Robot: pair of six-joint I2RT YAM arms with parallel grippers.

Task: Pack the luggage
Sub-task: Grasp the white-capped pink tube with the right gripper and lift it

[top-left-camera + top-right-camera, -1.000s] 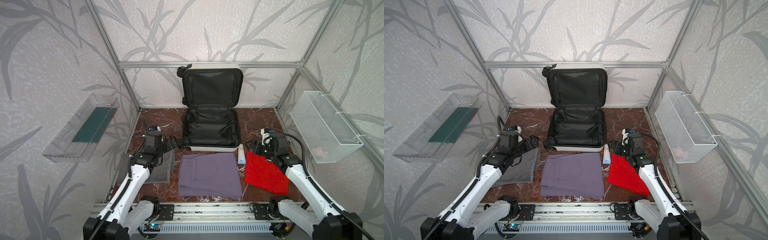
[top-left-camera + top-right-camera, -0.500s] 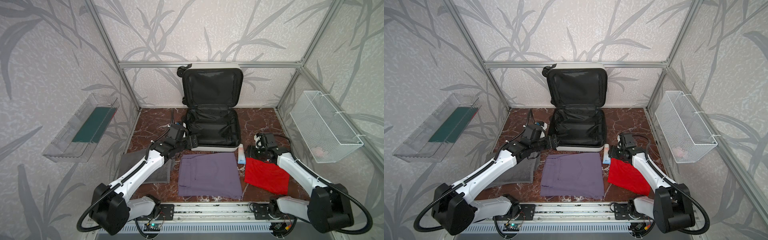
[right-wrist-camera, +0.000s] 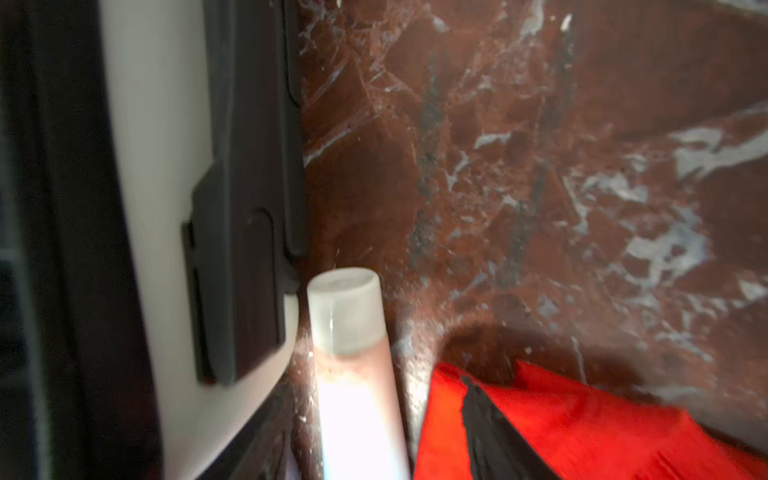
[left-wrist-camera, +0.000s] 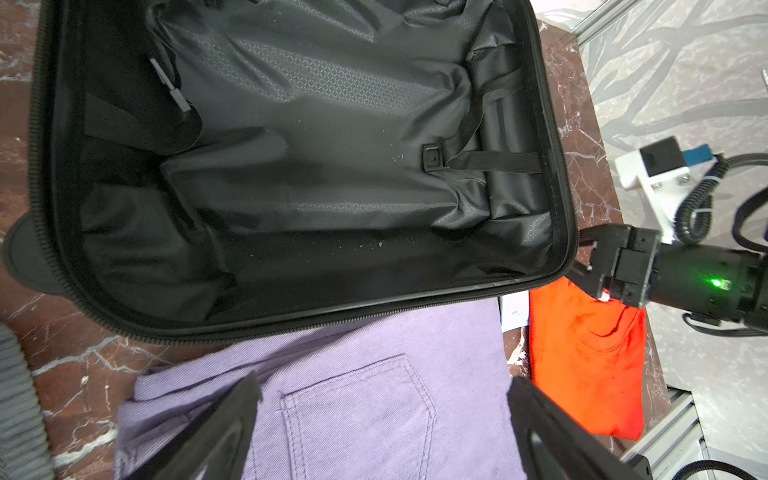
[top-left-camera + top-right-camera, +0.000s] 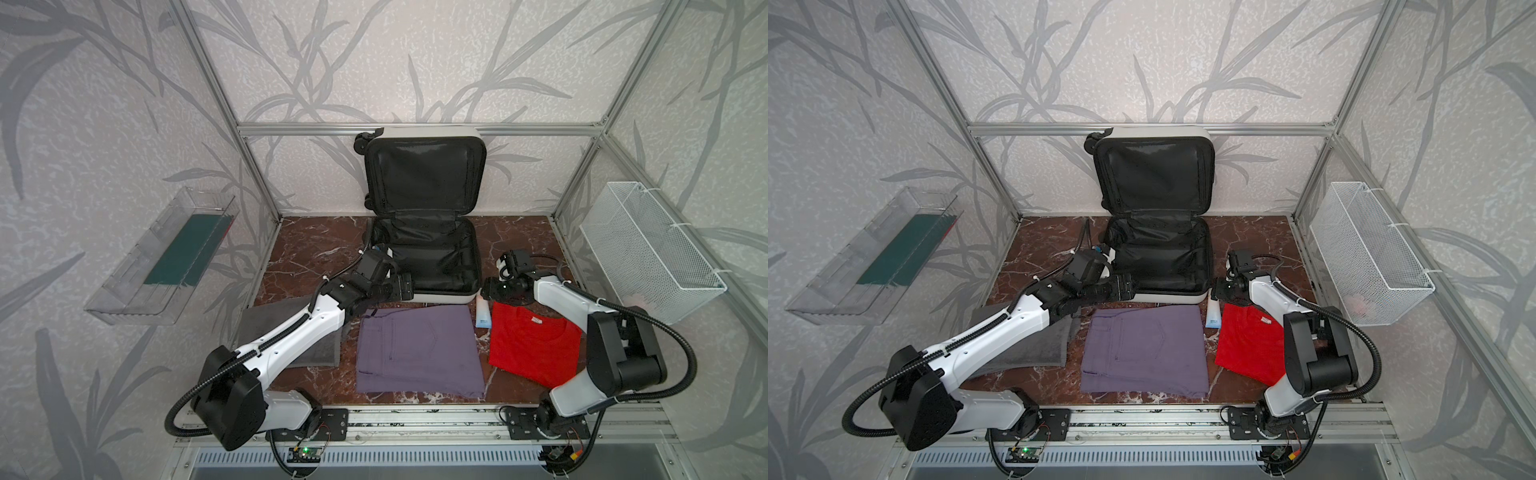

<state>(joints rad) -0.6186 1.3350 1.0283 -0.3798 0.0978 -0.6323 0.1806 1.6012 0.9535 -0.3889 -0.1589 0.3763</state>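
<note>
Left gripper [image 4: 382, 388] gapes wide, lower frame; right gripper [image 5: 487, 289], centre-right, straddles white plastic tube [image 5: 483, 316], grip unclear; closing could snag red folded T-shirt [image 5: 534, 349].

Right wrist view blurred; tube [image 3: 353, 353], shirt [image 3: 602, 428], luggage [image 3: 153, 124] cut by frame edge. Left arm [image 5: 299, 332] covers part of towel [image 5: 266, 322] in both top views. Pink item [image 5: 633, 298] in basket [image 5: 665, 232] too small to identify.

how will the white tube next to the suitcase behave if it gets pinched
The white tube looks round with a smooth glossy body, so it may roll or slip. It probably squashes a little; its cap looks stiffer.
</note>
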